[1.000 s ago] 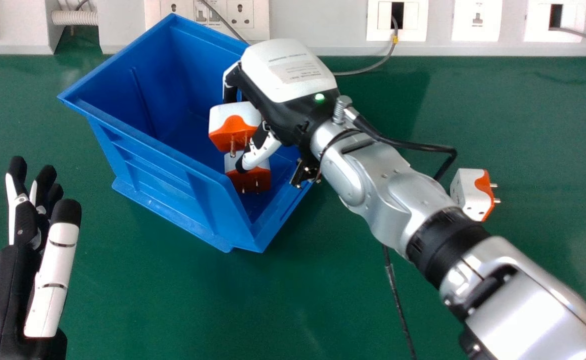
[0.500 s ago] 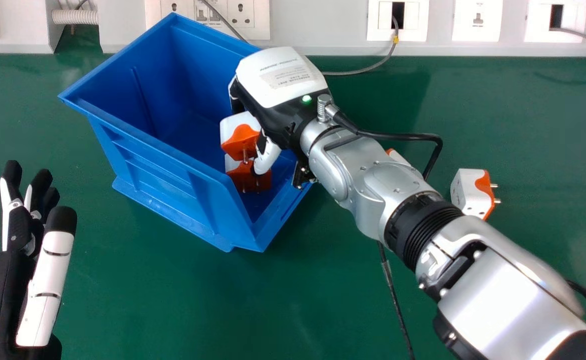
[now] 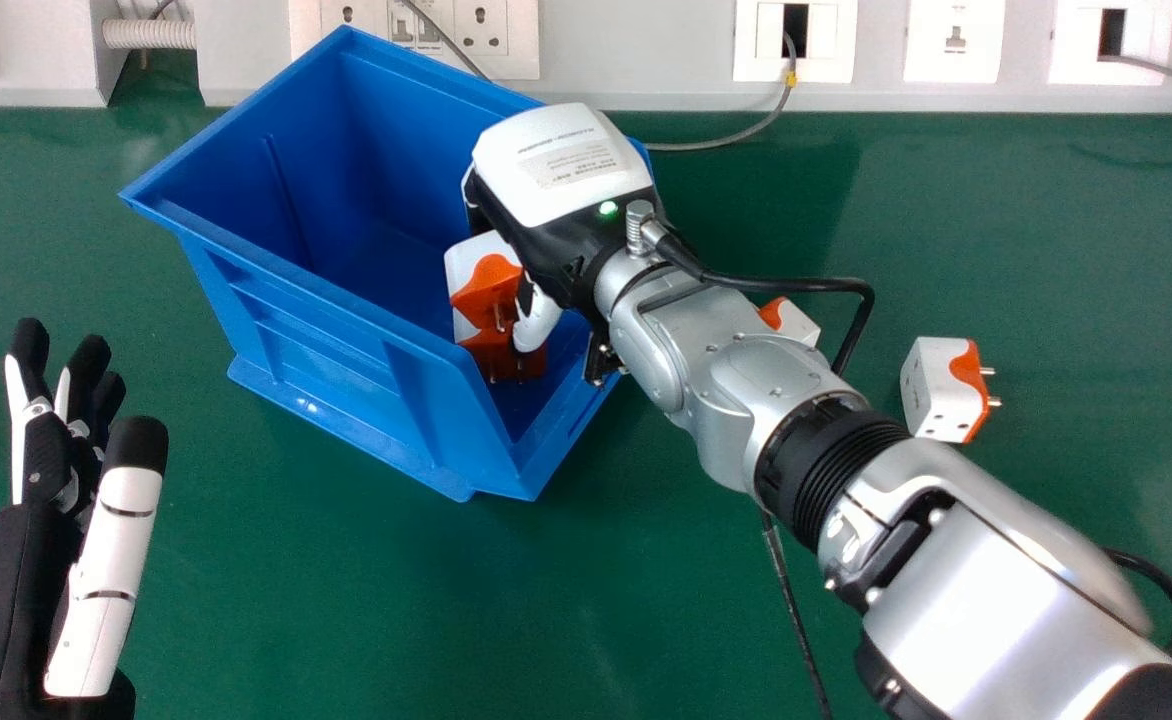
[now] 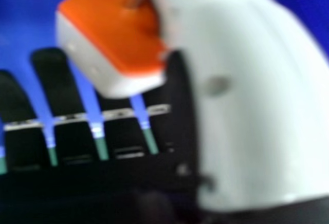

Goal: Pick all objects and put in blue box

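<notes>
The right hand (image 3: 561, 185) is inside the right part of the blue box (image 3: 316, 345), pinching a white and orange adapter (image 3: 488, 285) between thumb and fingers. A second adapter (image 3: 508, 358) lies in the box just below it in the head view, partly covered by the held one and the thumb. In the right hand view, the right hand (image 4: 257, 106) has the held adapter (image 4: 110, 29) against its thumb. On the table, one adapter (image 3: 936, 390) lies right of the forearm; another (image 3: 794, 320) is partly hidden behind the arm. The left hand (image 3: 31, 560) is open at the left edge.
Power sockets (image 3: 481, 35) line the white wall panel behind the green table (image 3: 586, 600). A grey cable (image 3: 716, 143) runs from the panel toward the box, and a black cable (image 3: 794, 610) lies on the table below the right arm.
The right hand has come down and toward the robot with its adapter, nearer the one in the box. The box has shifted slightly right. More of the adapter behind the arm is uncovered.
</notes>
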You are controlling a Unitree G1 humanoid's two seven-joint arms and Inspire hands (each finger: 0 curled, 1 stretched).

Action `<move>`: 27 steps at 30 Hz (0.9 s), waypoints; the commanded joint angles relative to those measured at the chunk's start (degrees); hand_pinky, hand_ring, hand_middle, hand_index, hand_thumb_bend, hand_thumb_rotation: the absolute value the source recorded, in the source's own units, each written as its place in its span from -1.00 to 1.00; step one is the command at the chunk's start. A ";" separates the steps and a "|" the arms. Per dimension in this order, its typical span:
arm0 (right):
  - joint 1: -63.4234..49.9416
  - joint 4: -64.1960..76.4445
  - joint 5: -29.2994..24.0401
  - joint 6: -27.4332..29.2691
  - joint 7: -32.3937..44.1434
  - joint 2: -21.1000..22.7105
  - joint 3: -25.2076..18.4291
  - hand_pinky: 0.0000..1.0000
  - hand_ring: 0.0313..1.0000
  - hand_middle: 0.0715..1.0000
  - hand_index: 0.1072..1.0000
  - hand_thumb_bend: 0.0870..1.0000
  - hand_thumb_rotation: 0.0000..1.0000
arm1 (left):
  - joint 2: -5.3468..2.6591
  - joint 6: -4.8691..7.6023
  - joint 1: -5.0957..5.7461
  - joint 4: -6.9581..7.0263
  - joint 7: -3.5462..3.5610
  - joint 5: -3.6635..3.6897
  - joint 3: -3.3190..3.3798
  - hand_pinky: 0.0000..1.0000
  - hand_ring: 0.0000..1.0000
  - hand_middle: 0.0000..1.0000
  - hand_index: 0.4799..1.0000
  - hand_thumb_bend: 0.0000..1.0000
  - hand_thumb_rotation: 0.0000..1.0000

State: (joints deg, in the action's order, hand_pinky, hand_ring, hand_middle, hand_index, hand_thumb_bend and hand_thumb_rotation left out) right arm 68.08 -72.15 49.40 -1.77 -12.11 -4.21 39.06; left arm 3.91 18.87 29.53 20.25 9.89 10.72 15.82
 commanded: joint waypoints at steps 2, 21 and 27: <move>3.52 0.28 0.86 -0.59 -1.68 0.42 0.81 0.42 0.60 0.66 0.62 0.04 0.09 | -0.08 1.14 0.83 1.26 -0.42 -1.09 -0.17 1.00 1.00 1.00 1.00 0.18 0.59; 1.52 2.29 0.31 -1.48 -3.58 1.67 1.25 0.98 0.99 0.99 0.99 0.21 0.69 | -0.27 1.27 -0.86 0.56 -1.48 -2.06 -1.13 1.00 1.00 1.00 1.00 0.06 0.63; -1.19 11.48 -1.10 -0.68 -3.68 5.92 -1.25 0.98 0.99 0.99 0.99 0.18 0.66 | -1.02 -0.15 -1.31 1.24 -2.36 -2.10 -1.93 1.00 1.00 1.00 1.00 0.09 0.62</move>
State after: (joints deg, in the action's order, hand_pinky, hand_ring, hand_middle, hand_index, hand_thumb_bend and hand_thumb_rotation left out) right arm 66.56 -64.64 49.02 -2.38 -14.16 -0.04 39.29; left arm 3.23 18.69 28.23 20.43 8.19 9.01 14.24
